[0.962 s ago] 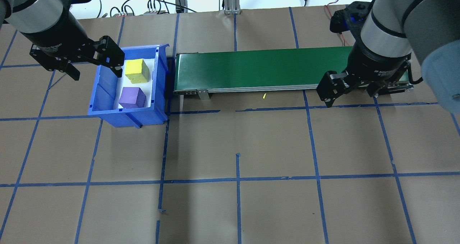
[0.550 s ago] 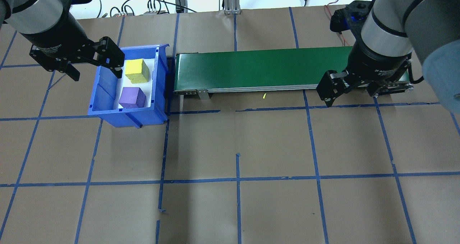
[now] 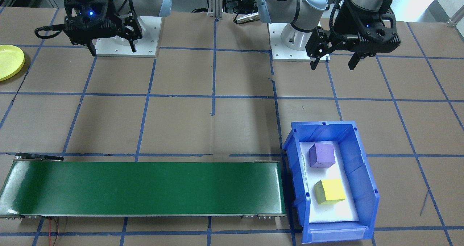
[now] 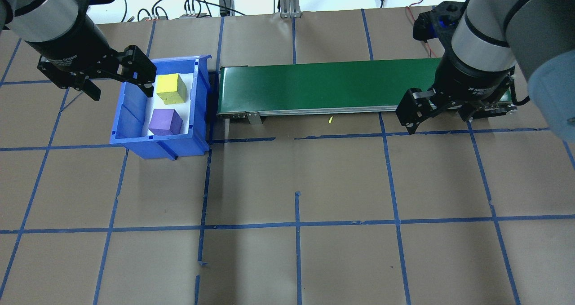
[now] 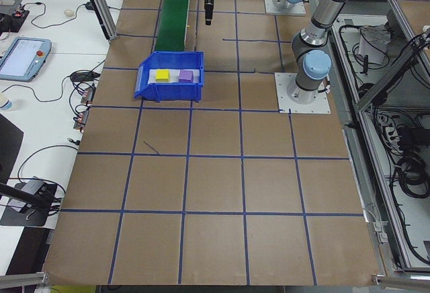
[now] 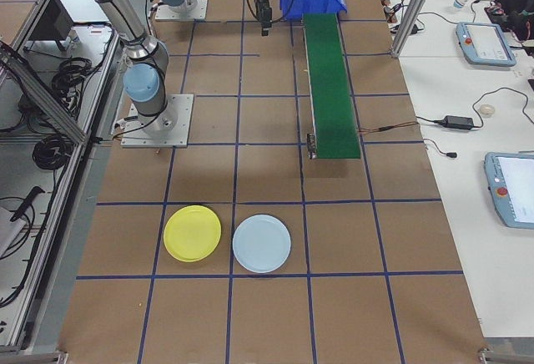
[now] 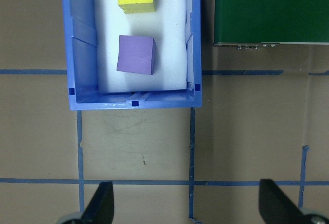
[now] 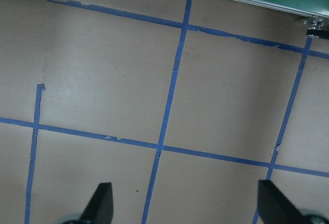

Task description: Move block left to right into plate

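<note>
nothing is picked yet: my left gripper (image 4: 117,81) hangs with jaws apart beside the blue bin (image 4: 134,134), where the purple block (image 4: 165,121) and yellow block (image 4: 170,88) lie. my right gripper (image 4: 442,116) is likewise spread and empty (the yellow plate (image 6: 193,233) sits well apart). next, i judge, i descend squarely over one block.

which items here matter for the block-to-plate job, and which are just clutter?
Job:
yellow block
purple block
bin
belt
yellow plate
left gripper
right gripper

Clutter:
pale blue plate
yellow scrap
</note>
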Motion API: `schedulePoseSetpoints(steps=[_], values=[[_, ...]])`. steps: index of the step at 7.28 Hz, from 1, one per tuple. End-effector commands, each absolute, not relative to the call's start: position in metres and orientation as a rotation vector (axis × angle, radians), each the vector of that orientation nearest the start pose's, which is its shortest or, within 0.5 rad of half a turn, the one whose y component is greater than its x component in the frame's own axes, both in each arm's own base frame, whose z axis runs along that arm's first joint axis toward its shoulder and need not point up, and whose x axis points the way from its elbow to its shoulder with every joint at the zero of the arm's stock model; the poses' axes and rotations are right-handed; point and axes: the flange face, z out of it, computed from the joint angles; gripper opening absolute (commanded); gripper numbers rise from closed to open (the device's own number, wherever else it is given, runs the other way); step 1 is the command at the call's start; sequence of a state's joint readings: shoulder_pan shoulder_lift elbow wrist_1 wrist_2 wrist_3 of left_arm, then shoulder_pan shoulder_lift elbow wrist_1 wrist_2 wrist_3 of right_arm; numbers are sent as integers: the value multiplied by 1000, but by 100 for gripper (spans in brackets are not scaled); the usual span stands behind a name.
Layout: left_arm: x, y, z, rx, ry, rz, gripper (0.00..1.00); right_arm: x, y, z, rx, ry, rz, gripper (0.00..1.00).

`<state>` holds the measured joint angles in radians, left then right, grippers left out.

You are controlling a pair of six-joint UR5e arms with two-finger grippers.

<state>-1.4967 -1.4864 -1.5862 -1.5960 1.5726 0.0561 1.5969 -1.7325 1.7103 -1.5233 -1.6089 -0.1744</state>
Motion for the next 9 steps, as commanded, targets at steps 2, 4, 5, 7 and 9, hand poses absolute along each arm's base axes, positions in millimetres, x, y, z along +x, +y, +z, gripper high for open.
schedulePoseSetpoints(steps=[2,4,5,7,9], values=[[-98,-473,514,-29,3141,-65,100,139,-417,487,-298,3166,60,100],[-89,-477,510,-48,3128,-42,100,139,-417,487,-287,3172,63,100],[-86,-488,494,-53,3130,-4,100,136,-417,486,-298,3201,67,100],[-71,-540,450,-29,3131,28,100,135,-417,486,-298,3206,68,100],[-31,-586,391,24,3133,7,100,135,-417,487,-294,3209,68,100]])
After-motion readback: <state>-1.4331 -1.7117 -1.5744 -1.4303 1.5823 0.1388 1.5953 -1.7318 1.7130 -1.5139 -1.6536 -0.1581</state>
